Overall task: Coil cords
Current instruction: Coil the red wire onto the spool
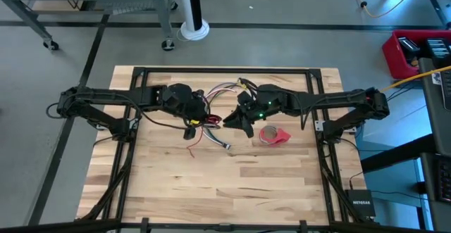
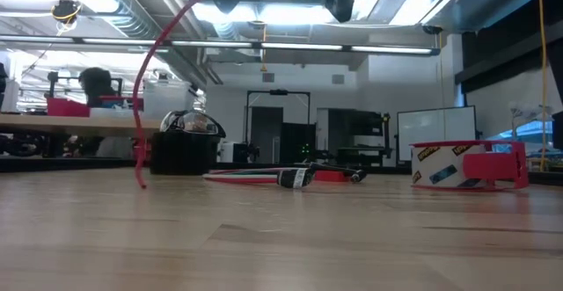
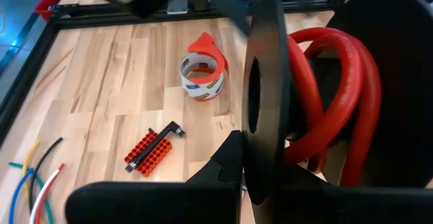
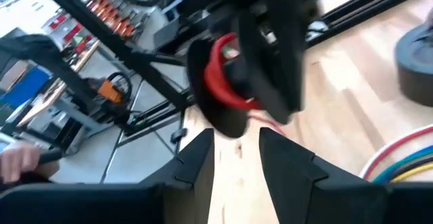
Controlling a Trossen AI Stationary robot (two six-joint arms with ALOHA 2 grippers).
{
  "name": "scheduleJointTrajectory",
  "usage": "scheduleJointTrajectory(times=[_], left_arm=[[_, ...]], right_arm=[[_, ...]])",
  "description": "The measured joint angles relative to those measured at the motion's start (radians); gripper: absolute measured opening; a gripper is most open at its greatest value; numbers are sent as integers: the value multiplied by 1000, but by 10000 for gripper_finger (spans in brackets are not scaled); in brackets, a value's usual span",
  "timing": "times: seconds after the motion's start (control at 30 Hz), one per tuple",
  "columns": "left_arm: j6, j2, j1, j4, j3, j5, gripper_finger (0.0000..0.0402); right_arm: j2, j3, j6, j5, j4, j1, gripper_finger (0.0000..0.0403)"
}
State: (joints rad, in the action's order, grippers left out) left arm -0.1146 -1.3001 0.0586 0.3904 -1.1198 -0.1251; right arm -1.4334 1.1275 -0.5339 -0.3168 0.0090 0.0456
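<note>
A red cord is wound on a black spool, and my left gripper is shut on the spool's rim above the table's middle. The cord's tail hangs down, its free end at the tabletop. My right gripper stands open just right of the left one, pointing at the coil, with nothing between its fingers. A bundle of coloured wires lies on the table beyond both grippers. A cord with a plug end lies flat on the table nearer the front. My left gripper holds the spool's thin rim between its two fingers, the red turns beside them. The coil is lifted clear of the table. The tail hangs slack below the gripper and reaches the wood.
A red tape roll stands on the table right of the grippers. A small red block lies near it. Bare wood stretches toward the near edge. A black frame borders the table.
</note>
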Motion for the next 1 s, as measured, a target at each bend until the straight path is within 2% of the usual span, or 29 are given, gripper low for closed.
scheduleJointTrajectory(times=[0.2,0.4,0.93,1.0], left_arm=[[2,0,0,3,0,-1,0],[2,0,0,2,0,-2,0],[2,0,0,-21,0,-2,0],[2,0,0,-22,0,-2,0]], right_arm=[[0,0,17,-8,14,2,122],[0,0,63,62,66,1,122],[-60,0,96,91,174,1,122],[-60,0,99,119,176,1,122]])
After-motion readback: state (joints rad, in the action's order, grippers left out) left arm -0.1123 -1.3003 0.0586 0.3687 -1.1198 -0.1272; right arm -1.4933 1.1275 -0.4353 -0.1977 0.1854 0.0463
